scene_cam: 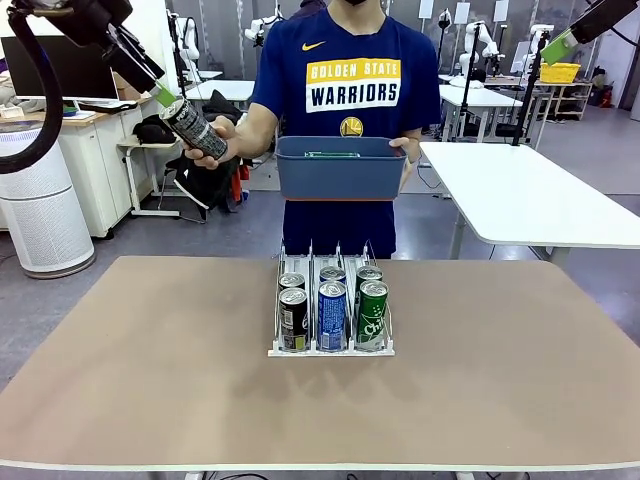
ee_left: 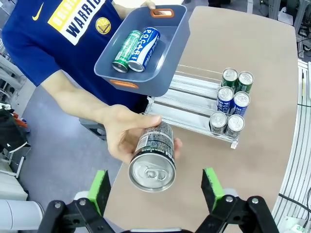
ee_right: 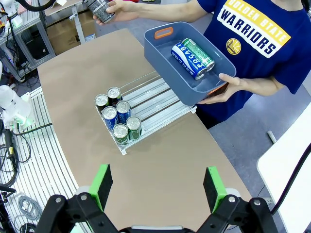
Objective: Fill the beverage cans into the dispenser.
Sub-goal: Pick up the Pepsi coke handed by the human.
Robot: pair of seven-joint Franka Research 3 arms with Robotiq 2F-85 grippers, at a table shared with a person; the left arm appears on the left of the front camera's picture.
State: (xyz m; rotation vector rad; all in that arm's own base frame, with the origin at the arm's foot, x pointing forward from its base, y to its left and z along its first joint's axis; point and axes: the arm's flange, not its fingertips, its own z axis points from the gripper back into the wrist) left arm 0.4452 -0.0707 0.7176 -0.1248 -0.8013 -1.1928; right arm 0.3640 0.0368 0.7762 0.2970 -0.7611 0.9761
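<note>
Six cans stand upright in the dispenser, two per lane, with the lanes behind them bare. Two more cans lie flat in the person's bin. A hand offers me a dark can, long axis tilted, silver top towards my left gripper, jaws wide and empty; right gripper likewise released, holding nothing
</note>
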